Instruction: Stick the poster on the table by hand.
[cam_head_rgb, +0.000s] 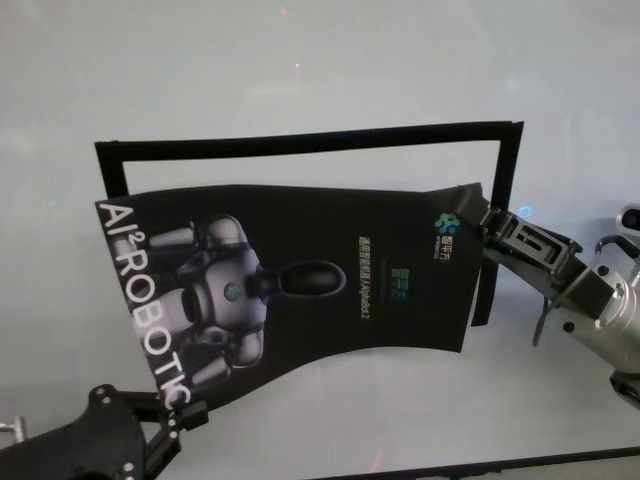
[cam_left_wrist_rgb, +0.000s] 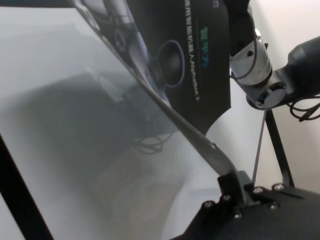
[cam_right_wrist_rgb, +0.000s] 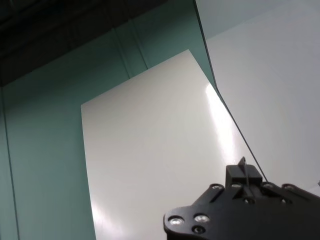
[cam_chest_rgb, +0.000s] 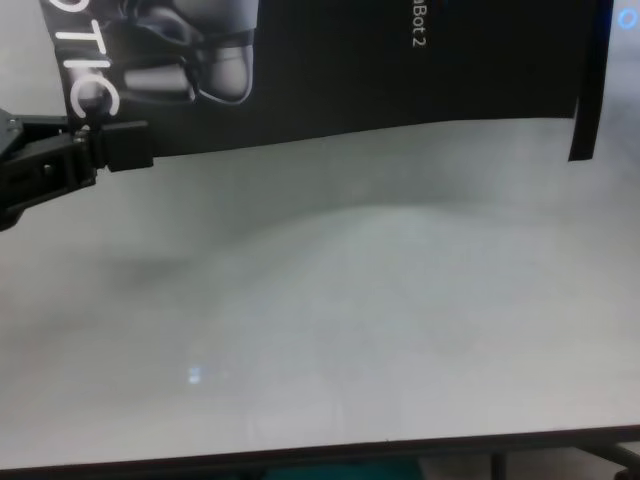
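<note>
The poster (cam_head_rgb: 300, 270) is a black glossy sheet with a grey robot figure and white letters. It hangs curved above the pale table (cam_head_rgb: 300, 60). My left gripper (cam_head_rgb: 178, 415) is shut on its near left corner, by the white letters; the chest view shows the left gripper (cam_chest_rgb: 95, 140) and the poster (cam_chest_rgb: 400, 70) too. My right gripper (cam_head_rgb: 478, 218) is shut on the far right corner. The left wrist view shows the poster (cam_left_wrist_rgb: 200, 60) edge-on, rising from the left gripper (cam_left_wrist_rgb: 232, 182). The right wrist view shows its white back (cam_right_wrist_rgb: 150, 150) above the right gripper (cam_right_wrist_rgb: 243, 175).
A thin black frame outline (cam_head_rgb: 300, 143) lies on the table behind and to the right of the poster; its right strip (cam_chest_rgb: 590, 100) shows in the chest view. The table's dark front edge (cam_chest_rgb: 300, 455) runs along the bottom.
</note>
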